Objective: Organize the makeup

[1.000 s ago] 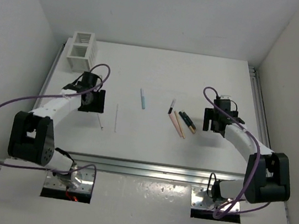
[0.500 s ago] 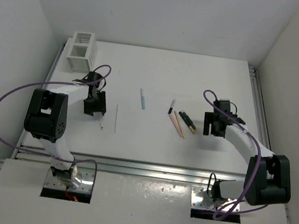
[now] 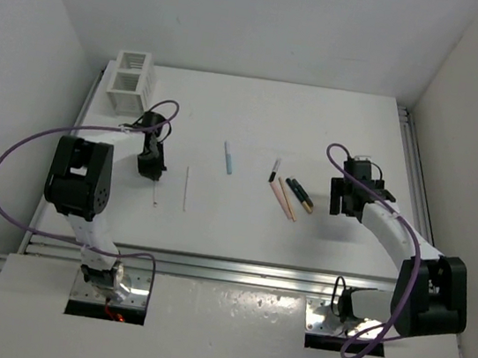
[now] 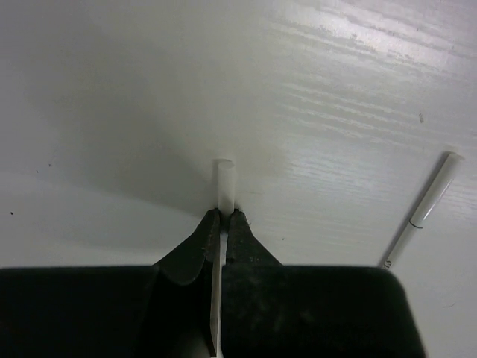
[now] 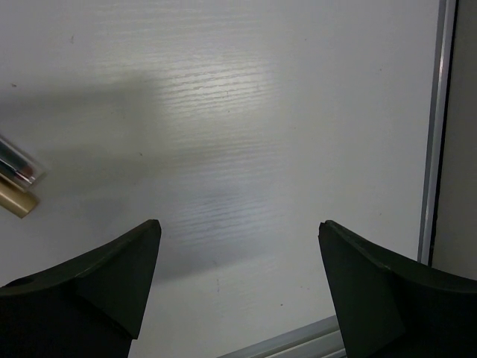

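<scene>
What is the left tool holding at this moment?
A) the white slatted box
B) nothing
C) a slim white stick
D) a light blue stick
C: in the left wrist view, the left tool is shut on a slim white stick, whose tip pokes out beyond it.

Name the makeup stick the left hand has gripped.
The white stick, pinched in the shut left hand; the thin pale stick beside it lies free.

Smooth matt white stick (image 4: pixel 223 185) (plastic-looking) on glossy wood-grained table (image 4: pixel 358 89).

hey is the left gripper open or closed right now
Shut on a white stick: in the wrist view the left gripper pinches it, jaws nearly touching.
</scene>
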Available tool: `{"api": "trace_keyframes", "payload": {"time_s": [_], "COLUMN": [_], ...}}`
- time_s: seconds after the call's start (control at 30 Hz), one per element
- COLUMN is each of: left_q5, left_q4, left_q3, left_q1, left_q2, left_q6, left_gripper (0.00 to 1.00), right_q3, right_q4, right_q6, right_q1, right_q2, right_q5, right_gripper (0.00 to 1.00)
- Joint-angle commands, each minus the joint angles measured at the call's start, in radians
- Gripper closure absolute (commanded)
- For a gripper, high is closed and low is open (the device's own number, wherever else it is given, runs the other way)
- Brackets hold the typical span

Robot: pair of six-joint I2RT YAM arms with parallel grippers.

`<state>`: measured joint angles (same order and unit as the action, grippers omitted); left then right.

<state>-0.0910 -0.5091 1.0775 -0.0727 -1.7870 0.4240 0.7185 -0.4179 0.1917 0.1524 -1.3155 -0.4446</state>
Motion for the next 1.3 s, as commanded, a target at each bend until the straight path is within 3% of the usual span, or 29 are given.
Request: {"api": "trace_keyframes", "payload": {"time_s": [0.0, 0.07, 0.27, 0.4, 0.63, 0.73, 1.07, 1.27], "left_q5": [-0.016, -0.001, 0.052, 0.134, 0.198, 0.243, 0.324, 0.301], "left_q4": [0.004, -0.017, -0.002, 0.196, 0.697, 0.826, 0.943, 1.034], "left_q3": [0.041, 0.087, 0.407, 0.593, 0.523, 0.522, 0.624, 0.475], "left_q1": [0.007, 0.016, 0.016, 0.092, 0.226, 0.249, 0.309, 0.309], "left_q2": [-0.051, -0.051, 0.009, 0.028, 0.017, -0.043, -0.262, -0.273], "left_q6": [-0.020, -0.057, -0.269, -0.366, -0.424, -0.450, -0.441, -0.476], "left_gripper": [1.00, 1.00, 1.00, 1.00, 1.00, 1.00, 1.00, 1.00], "right_q3": [0.009, 0.015, 0.032, 0.030, 0.079, 0.147, 0.271, 0.297], "right_q4": [0.042, 0.057, 0.155, 0.226, 0.343, 0.326, 0.286, 0.238], "right_q6": [-0.015, -0.015, -0.031, -0.031, -0.044, -0.046, -0.046, -0.049], "right_q1": [-0.002, -0.002, -0.004, -0.001, -0.001, 0.003, 0.021, 0.035], "right_q2": [0.013, 0.004, -0.014, -0.021, -0.091, -0.154, -0.223, -0.222], "right_q5": [-0.028, -0.025, 0.047, 0.121, 0.191, 0.207, 0.213, 0.182], "right_gripper": [0.13, 0.13, 0.14, 0.17, 0.18, 0.18, 0.19, 0.19]}}
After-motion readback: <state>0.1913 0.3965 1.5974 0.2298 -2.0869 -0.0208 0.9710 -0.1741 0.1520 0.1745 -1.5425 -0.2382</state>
